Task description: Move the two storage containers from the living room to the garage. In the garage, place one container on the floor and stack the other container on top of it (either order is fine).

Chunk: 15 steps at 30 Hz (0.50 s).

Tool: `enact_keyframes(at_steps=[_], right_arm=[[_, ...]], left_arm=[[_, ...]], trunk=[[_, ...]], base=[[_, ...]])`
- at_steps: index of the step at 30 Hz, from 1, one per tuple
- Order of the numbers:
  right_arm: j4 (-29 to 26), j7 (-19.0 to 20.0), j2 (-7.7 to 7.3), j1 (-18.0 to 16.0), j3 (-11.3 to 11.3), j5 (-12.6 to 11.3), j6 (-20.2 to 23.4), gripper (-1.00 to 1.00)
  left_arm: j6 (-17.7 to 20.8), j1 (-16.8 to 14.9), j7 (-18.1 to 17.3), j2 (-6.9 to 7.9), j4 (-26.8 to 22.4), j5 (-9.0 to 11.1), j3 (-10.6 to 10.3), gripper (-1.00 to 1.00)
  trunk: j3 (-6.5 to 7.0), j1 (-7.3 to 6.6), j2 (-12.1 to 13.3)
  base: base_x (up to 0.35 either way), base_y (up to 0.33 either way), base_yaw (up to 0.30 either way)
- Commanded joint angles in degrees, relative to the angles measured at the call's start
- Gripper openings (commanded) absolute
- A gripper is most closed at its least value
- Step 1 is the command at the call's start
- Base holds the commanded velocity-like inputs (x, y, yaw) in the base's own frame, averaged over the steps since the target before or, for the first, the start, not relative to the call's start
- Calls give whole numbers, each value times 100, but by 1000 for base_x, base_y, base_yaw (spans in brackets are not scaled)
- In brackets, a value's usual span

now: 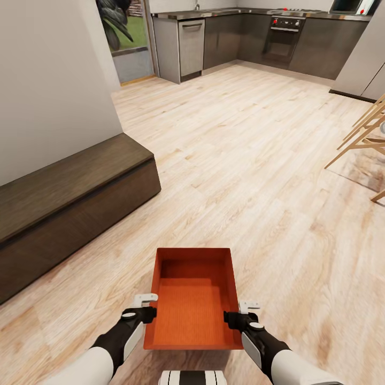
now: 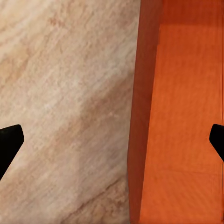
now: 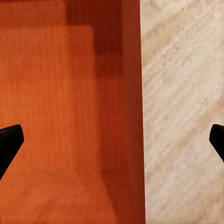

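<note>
1. A light wood-plank floor (image 1: 240, 160) is seen, with a dark kitchen (image 1: 278, 37) beyond and a low dark bench (image 1: 69, 203) along the wall.
2. An orange bin (image 1: 193, 299) rests on the floor.
3. Its side walls are straddled by the spread left gripper (image 1: 145, 307) and right gripper (image 1: 241, 313).

Storage container (image 1: 193, 299): matt orange-red plastic-looking walls, finely ribbed inner base. Floor (image 1: 256, 160): pale wood planks, visible grain, slight sheen. Bench (image 1: 69, 206): dark matt wood. Kitchen cabinets (image 1: 315, 45): smooth dark grey fronts. Dishwasher (image 1: 191, 47): brushed metallic face.
</note>
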Motion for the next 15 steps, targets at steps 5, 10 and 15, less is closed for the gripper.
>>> enact_keyframes(at_steps=[5, 10, 15], right_arm=[[1, -24, -4, -2, 33, -47, -15, 100], [-1, -24, -5, -2, 33, -47, -19, 100], [-1, -24, -2, -2, 33, -47, -16, 100]], left_arm=[[32, 0, 29, -10, -12, 37, -18, 100], [32, 0, 25, -12, -12, 38, -19, 100], [26, 0, 21, -19, -12, 38, -17, 100]], trunk=[[-3, -1, -1], [-3, -1, -1], [-3, -1, -1]], base=[[0, 0, 0], [0, 0, 0], [0, 0, 0]])
